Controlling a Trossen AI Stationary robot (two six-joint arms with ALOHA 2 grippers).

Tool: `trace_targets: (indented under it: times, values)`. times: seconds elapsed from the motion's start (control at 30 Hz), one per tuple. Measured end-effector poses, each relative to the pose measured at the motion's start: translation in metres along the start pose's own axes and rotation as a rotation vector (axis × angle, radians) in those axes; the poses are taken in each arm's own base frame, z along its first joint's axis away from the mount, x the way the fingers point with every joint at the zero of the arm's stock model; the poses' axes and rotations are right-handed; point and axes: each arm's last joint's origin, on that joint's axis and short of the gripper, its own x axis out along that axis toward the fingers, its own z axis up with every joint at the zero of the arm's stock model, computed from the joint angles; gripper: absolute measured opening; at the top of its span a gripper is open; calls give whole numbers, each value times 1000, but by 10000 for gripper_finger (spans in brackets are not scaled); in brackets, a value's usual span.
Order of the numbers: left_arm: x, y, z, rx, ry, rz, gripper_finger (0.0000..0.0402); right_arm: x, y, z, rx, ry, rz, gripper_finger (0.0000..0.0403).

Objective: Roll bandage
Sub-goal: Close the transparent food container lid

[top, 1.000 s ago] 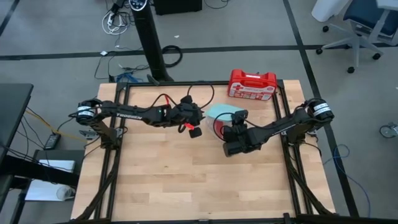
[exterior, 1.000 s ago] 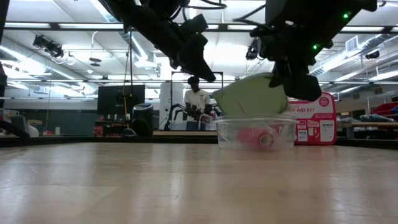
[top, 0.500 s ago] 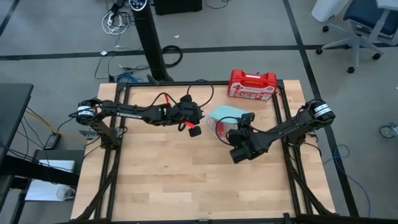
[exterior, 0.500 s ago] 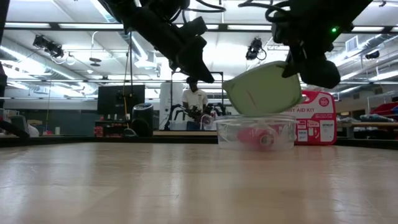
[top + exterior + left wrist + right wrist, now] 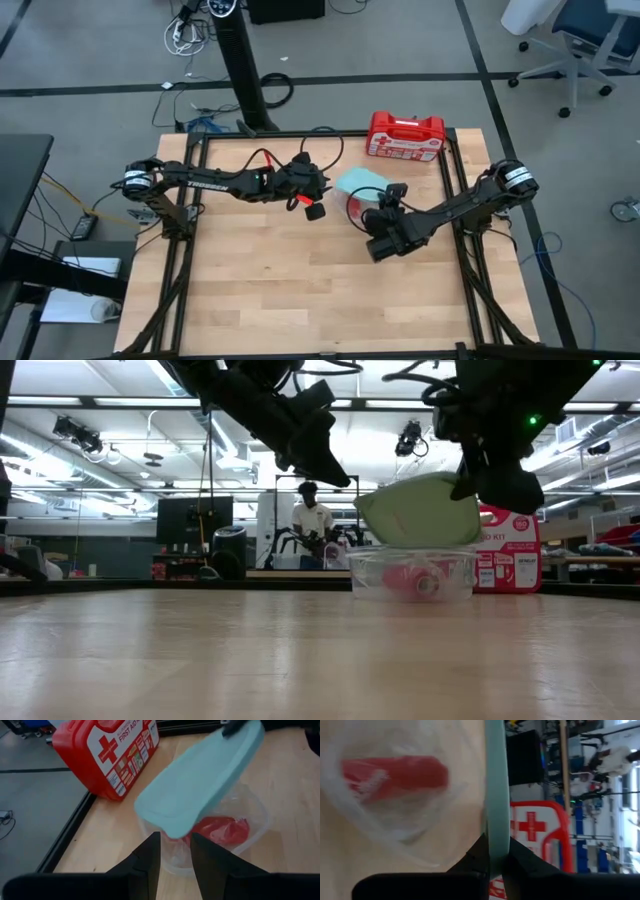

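Note:
A clear plastic container (image 5: 352,212) stands on the table's far right part, with the red bandage roll (image 5: 415,581) lying inside it. The roll also shows in the left wrist view (image 5: 220,830) and the right wrist view (image 5: 395,772). My right gripper (image 5: 393,194) is shut on a pale green lid (image 5: 358,180) held tilted over the container. My left gripper (image 5: 312,208) hovers above the table left of the container. Its fingers (image 5: 150,865) stand a narrow gap apart and hold nothing. My right gripper pinches the lid's rim (image 5: 496,837) between its two fingers, at the lid's right edge (image 5: 388,186). The fingers come slanting down from the table's near right. The lid (image 5: 420,510) is tilted, its lower side at the container's rim (image 5: 400,548); whether they touch I cannot tell.
A red first-aid case (image 5: 405,135) with white markings stands at the table's far right edge, just behind the container. The near half of the wooden table (image 5: 300,290) is bare. A person (image 5: 312,520) stands in the room far beyond the table.
My right gripper first raised and tipped the lid steeper, shifting a little toward the table's right, then lowered it again. The lid is still steeply tilted over the container. The container and the roll have stayed in place.

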Motion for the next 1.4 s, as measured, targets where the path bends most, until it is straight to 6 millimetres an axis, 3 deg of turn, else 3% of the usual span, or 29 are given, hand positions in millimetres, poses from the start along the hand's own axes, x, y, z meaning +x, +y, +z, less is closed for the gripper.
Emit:
trace_targets:
  times: [0.4,0.97,1.27,1.4]
  values:
    - [0,-1,0,0,-5,-38,111,6,28,-2,-33,-73,160,34]
    - [0,-3,-2,1,17,-74,111,7,34,7,-69,-135,290,46]
    - [-4,-6,-28,48,278,-129,111,14,31,13,-36,-146,349,46]
    - [-2,-9,-51,74,332,-137,111,13,32,15,-51,-161,355,46]
